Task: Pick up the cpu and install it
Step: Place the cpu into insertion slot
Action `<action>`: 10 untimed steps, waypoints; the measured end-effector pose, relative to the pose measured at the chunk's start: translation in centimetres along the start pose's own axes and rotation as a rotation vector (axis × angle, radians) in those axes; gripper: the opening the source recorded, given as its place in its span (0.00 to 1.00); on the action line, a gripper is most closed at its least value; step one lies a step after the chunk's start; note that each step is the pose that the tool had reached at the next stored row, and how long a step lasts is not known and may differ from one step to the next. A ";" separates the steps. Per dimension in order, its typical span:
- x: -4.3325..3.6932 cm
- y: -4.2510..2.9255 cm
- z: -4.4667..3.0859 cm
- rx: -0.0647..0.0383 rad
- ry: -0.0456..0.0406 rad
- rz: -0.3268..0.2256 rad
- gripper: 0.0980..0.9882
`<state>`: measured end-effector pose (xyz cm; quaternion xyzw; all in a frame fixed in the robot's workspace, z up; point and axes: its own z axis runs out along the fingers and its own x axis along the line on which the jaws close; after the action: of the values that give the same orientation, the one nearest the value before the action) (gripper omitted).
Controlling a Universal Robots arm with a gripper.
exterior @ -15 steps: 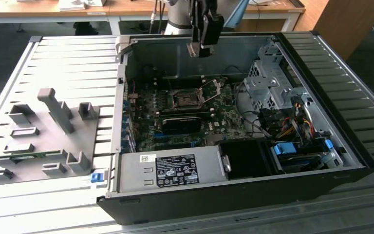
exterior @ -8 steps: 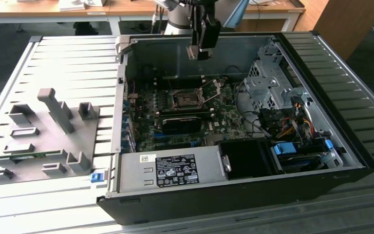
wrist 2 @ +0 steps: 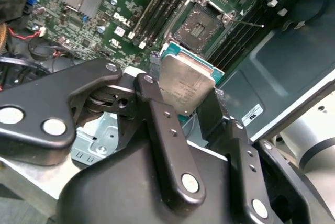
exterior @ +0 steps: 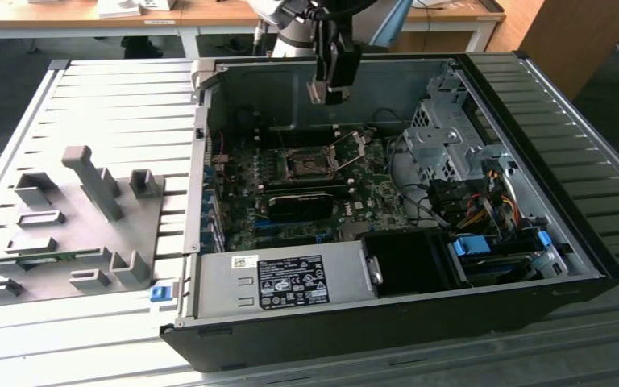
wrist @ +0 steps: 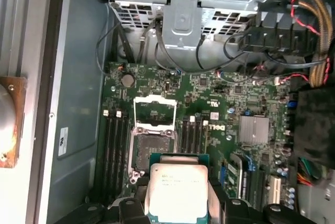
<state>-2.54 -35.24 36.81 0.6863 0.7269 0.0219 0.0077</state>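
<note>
Above open PC case (exterior: 396, 330): cpu (wrist 2: 186, 85) btwn fingers (wrist 2: 158, 116)

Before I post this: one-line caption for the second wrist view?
Claw grips the cpu over the motherboard, close to the open socket.

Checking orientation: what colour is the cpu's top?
The cpu top is silvery-grey; first wrist view shows it best.

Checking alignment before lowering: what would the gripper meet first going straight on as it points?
Probably the open socket or the board just beside it; the gripper holds the chip over that spot, but depth is unclear.
</note>
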 end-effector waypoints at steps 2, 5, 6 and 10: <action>0.50 0.02 0.37 0.000 -0.0027 0.002 0.48; 0.97 0.00 0.93 0.000 -0.0056 0.006 0.48; 1.05 -0.03 1.10 0.000 -0.0064 0.007 0.48; 1.30 -0.20 1.84 0.000 -0.0077 0.028 0.48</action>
<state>-2.74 -33.91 34.99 0.6966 0.7171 0.0194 0.0102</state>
